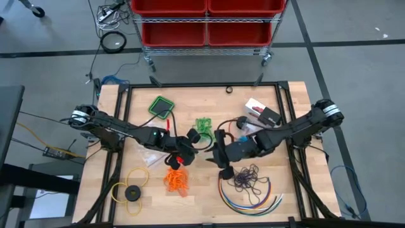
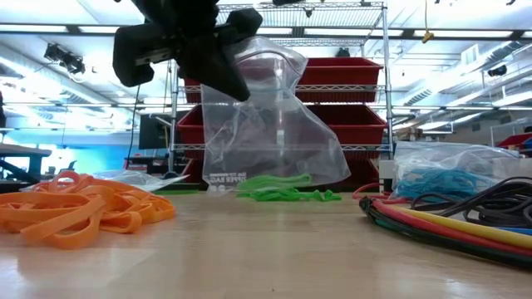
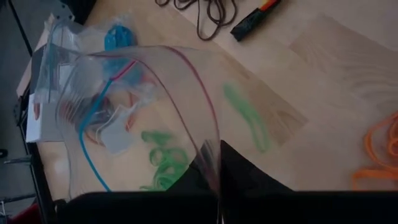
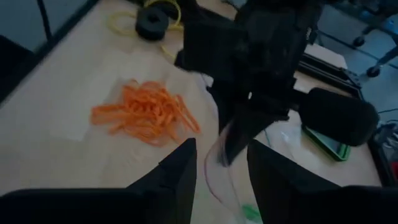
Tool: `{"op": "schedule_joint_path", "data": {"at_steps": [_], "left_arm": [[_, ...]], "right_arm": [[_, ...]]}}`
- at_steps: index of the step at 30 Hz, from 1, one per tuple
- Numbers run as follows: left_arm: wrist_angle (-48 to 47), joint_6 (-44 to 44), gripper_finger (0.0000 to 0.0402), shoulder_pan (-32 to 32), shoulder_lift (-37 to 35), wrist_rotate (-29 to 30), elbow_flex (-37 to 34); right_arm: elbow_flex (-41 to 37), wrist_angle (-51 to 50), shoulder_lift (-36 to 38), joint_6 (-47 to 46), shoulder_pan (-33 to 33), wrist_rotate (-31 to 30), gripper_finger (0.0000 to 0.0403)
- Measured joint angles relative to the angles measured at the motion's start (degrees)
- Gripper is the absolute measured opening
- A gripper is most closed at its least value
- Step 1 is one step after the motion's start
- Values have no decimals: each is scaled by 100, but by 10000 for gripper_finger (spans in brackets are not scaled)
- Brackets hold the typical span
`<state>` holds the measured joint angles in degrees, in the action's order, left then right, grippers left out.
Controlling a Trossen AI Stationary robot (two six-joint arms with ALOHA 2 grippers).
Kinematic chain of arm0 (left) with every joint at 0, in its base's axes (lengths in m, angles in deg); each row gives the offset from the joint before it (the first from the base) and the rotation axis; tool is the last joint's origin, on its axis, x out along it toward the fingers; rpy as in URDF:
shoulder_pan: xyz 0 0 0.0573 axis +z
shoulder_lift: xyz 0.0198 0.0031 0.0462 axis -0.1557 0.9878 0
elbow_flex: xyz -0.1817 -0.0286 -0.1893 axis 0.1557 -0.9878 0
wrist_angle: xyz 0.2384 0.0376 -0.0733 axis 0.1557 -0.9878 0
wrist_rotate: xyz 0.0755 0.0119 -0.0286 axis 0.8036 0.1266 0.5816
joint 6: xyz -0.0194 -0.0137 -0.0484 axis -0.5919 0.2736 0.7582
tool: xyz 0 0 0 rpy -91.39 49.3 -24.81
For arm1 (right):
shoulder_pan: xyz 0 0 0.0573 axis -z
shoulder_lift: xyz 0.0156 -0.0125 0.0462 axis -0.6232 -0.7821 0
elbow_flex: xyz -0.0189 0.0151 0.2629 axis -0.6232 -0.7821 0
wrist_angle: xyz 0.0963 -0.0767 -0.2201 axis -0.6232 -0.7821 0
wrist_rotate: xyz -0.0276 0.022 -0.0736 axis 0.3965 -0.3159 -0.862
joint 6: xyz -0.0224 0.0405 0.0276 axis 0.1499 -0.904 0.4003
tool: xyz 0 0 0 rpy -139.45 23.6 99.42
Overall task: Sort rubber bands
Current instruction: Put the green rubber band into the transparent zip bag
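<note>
Left gripper (image 1: pixel 184 151): centre of the high view, fingers pinched tight on the rim of a clear zip bag (image 2: pixel 270 124), lifting it off the table

Bag: in the low view it hangs upper centre from the dark gripper, its bottom edge at the table; the left wrist view shows the mouth (image 3: pixel 149 93) gaping open, and I can't make out any bands inside

Right gripper (image 1: pixel 223 166): just right of centre in the high view, close beside the bag, fingers partly open and nothing between them in its wrist view

Orange bands (image 1: pixel 177 180): loose heap lower centre of the high view, just below the left gripper

Green bands (image 1: pixel 203 124): small bunch above centre, seen behind the bag in the low view

Purple bands (image 1: pixel 250 177): dark tangle lower right of centre, just above the coloured cables (image 1: pixel 250 197)

Blue bands (image 2: pixel 436 183): right side of the low view, under clear plastic

Risk: the bag hangs from one pinched edge, so a nudge from the right gripper could fold the mouth shut or tug it free

Risk: a scoop at one heap could snag a neighbouring colour or the cables and mix the sort
</note>
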<state>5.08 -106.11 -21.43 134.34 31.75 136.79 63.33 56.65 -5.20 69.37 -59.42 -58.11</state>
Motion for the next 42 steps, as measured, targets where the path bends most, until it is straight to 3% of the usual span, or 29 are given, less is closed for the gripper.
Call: {"op": "schedule_joint_path", "data": {"at_steps": [12,23,31,42], "left_arm": [[-215,-26,0,0,-2,-278,109],[-437,-37,0,0,-4,-283,341],[-694,-39,0,0,-4,-243,348],[-419,-39,0,0,-4,54,348]], "right_arm": [[-11,-695,-114,171,294,311,127],[-4,-706,-417,546,347,541,106],[-4,-1075,-468,805,353,331,80],[-4,-1121,-461,1038,538,500,22]]}}
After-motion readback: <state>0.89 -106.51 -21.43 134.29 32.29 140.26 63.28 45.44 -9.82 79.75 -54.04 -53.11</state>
